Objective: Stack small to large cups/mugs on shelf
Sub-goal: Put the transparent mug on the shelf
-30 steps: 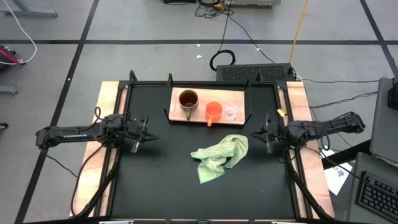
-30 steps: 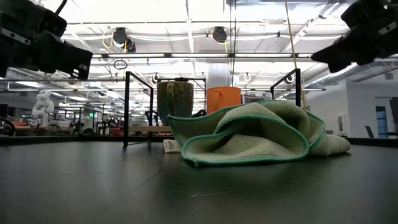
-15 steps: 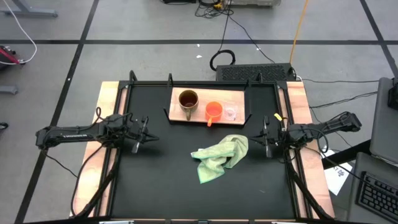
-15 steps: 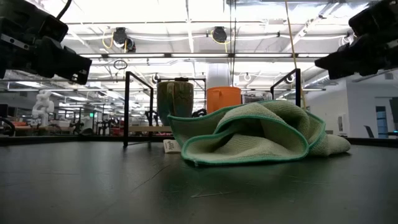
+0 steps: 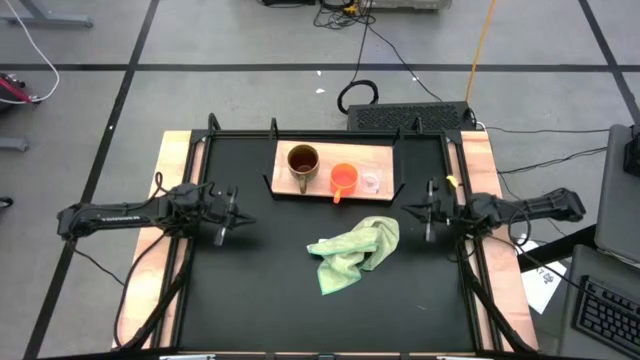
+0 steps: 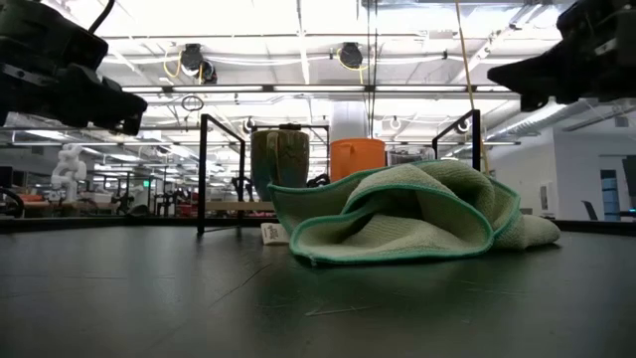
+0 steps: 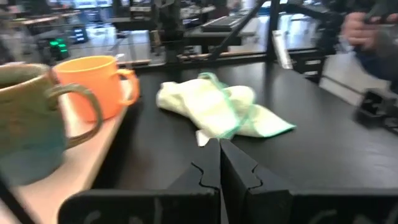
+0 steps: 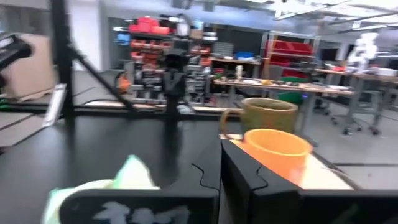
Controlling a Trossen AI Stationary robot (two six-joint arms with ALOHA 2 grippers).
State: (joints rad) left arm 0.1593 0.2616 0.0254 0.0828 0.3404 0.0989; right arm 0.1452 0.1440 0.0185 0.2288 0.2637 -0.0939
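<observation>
a: where are your cups now?

b: all three stand in a row on the shelf (image 5: 384, 157) at the far side of the counter (image 5: 270, 290): the brown mug (image 5: 303, 162) at one end, the orange cup (image 5: 343, 179) just beside it, the clear glass cup (image 5: 371, 181) on the orange cup's other side. largest to smallest, none nested, so by my reading your ordering is done.

a: and what has just changed?

b: mostly your right end effector (image 5: 428, 212). a second ago it hung a little farther from the shelf; half a second ago it dipped toward the green cloth (image 5: 354, 251); now it has lifted and sits level again, off the glass-cup end of the shelf. its fingers are pressed together on nothing, as the right wrist view shows.

a: the left one?

b: the left end effector (image 5: 231, 213) has sunk just slightly, well away from the brown mug's end, fingers also pressed together and empty. cups and cloth haven't shifted.
</observation>
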